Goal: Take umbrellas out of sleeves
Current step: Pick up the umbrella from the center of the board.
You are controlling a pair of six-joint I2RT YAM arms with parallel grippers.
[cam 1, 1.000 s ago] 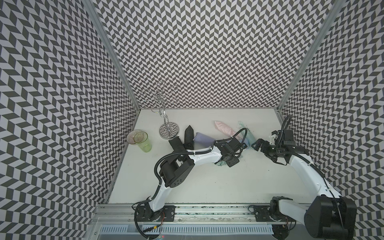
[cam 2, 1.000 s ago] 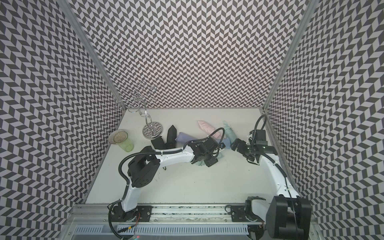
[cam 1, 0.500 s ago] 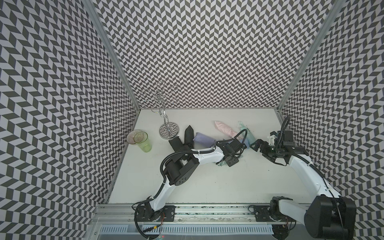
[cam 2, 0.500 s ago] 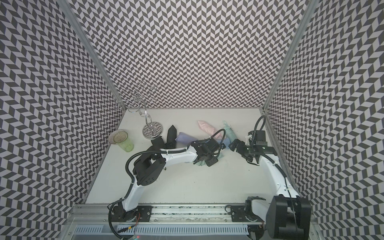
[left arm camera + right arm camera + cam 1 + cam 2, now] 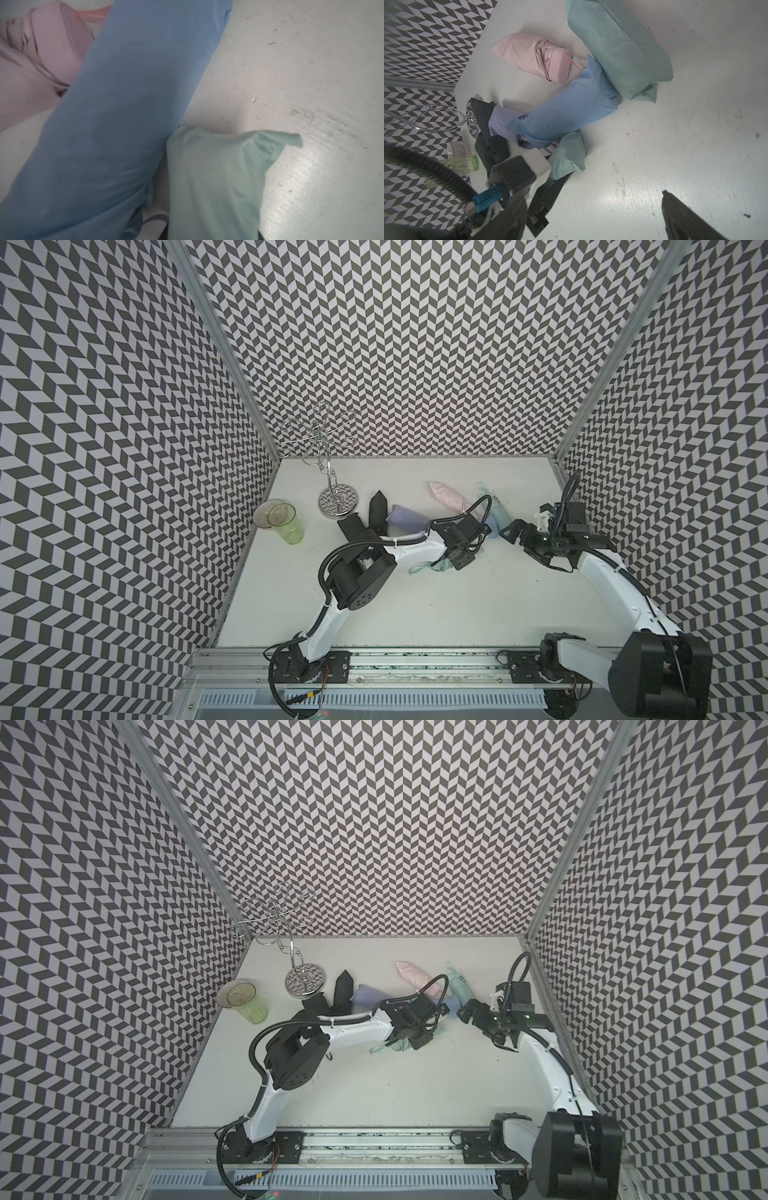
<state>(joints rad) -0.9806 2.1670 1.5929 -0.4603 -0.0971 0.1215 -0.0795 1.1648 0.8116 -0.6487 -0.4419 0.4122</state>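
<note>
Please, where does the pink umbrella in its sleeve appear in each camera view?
Both top views: the pink umbrella lies toward the back of the table.
Left wrist view: at the frame's edge, partly behind the light blue sleeve.
Right wrist view: between the patterned wall and that sleeve.
Shared landmark: the light blue sleeve, beside it.

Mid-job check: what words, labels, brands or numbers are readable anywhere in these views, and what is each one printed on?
None readable.
No print shows on the pink umbrella, the light blue sleeve, the mint green sleeve or the green cup.
</note>
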